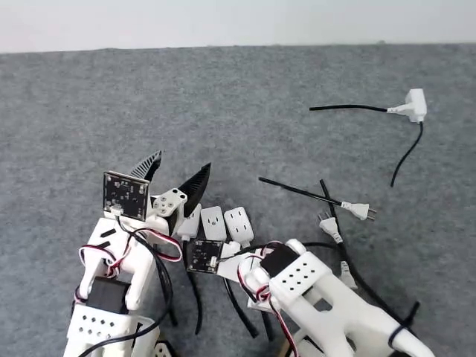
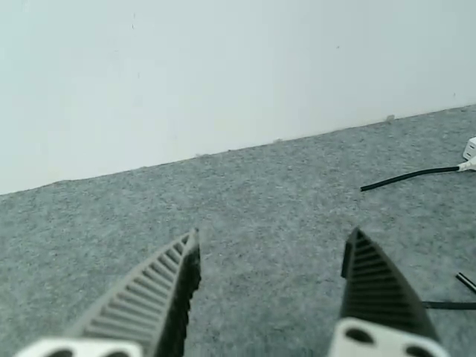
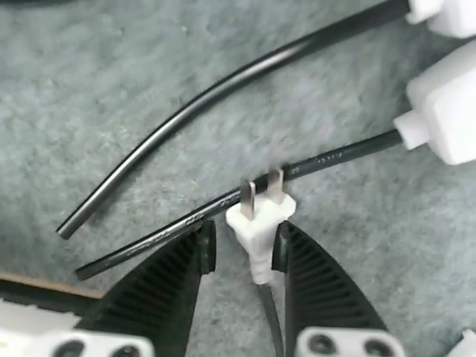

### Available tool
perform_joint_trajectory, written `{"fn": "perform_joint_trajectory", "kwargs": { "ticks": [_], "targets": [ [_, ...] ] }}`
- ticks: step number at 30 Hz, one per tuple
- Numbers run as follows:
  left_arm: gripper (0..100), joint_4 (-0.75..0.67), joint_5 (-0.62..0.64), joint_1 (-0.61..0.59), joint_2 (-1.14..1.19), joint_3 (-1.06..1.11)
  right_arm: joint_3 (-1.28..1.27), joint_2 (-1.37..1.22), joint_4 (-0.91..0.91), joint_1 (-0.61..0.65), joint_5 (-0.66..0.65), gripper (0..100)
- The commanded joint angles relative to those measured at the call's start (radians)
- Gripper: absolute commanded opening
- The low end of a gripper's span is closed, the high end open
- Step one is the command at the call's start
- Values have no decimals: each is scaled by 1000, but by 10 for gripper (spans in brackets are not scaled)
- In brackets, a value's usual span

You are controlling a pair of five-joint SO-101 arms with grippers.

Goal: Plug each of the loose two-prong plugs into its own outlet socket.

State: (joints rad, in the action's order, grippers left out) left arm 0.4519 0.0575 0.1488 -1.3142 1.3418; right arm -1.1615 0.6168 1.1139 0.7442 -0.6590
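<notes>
right gripper [image 3: 244, 239] spread, jaws straddling white plug [image 3: 260, 221] lying on carpet [image 3: 111, 89], one jaw touching, not clamped. plug light, hard, slick; cord [image 3: 269, 316] stiffish, likely tugs. take flat body sides, behind prongs [image 3: 248, 199]. sockets [image 1: 227, 221] toward 6 o'clock of carpet. left gripper [image 2: 275, 242] released, empty.

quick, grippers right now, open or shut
left gripper: open, empty
right gripper: open, fingers astride a plug, not clamped
</notes>
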Motion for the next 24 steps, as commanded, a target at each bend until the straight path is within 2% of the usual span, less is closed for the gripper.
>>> {"fn": "perform_joint_trajectory", "kwargs": {
  "ticks": [1,7,12,15,24],
  "targets": [
    [305,-32,2,2,-3,-13,-9,4,-27,5,-12,127],
    [305,-32,-15,2,-3,-13,-18,4,-42,-79,-44,127],
    [305,-34,-15,2,-3,-12,-87,4,-133,-120,-66,113],
    [305,-34,-15,2,-3,-12,-106,4,-156,-124,-64,0],
    [305,-34,-17,2,-3,-12,-103,16,-151,-124,-63,8]
  ]
}}
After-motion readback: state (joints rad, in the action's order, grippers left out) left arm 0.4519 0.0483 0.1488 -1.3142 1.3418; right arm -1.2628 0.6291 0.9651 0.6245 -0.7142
